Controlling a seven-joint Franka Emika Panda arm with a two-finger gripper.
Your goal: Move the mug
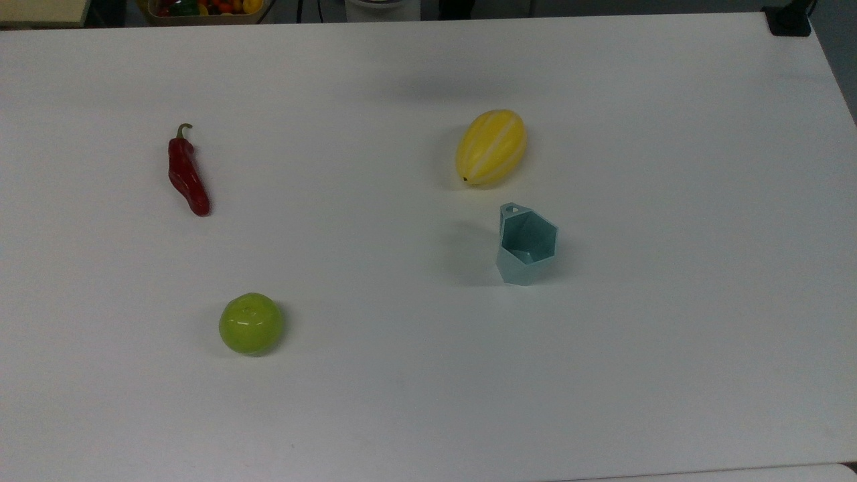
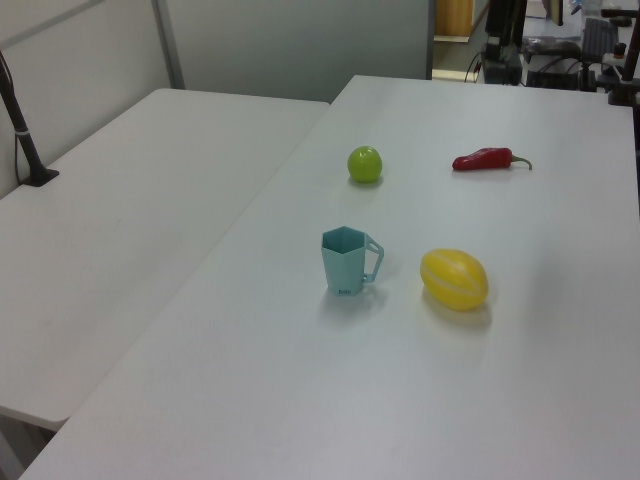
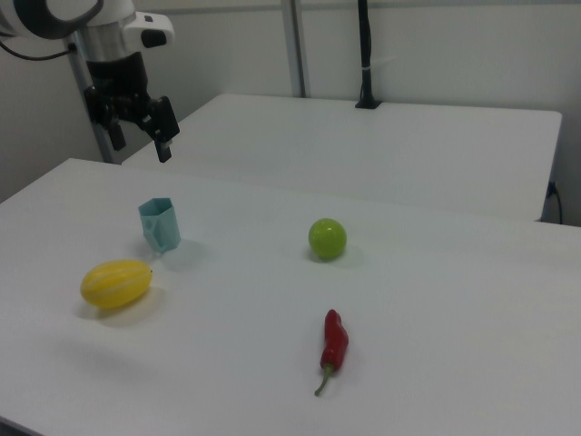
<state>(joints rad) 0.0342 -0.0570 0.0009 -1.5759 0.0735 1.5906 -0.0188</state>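
Top view looks down; side views face oppositely across the table (image 1: 669, 402).

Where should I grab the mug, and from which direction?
Come straight down from above and pinch one wall of the mug at its open hexagonal rim, probably on the side away from the handle. It stands upright, its faceted body tapers downward, and the yellow melon lies close on the handle side. The gripper hangs open above.

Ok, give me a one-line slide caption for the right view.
Open gripper hangs above the upright teal mug, with yellow melon, green apple and red chili nearby.
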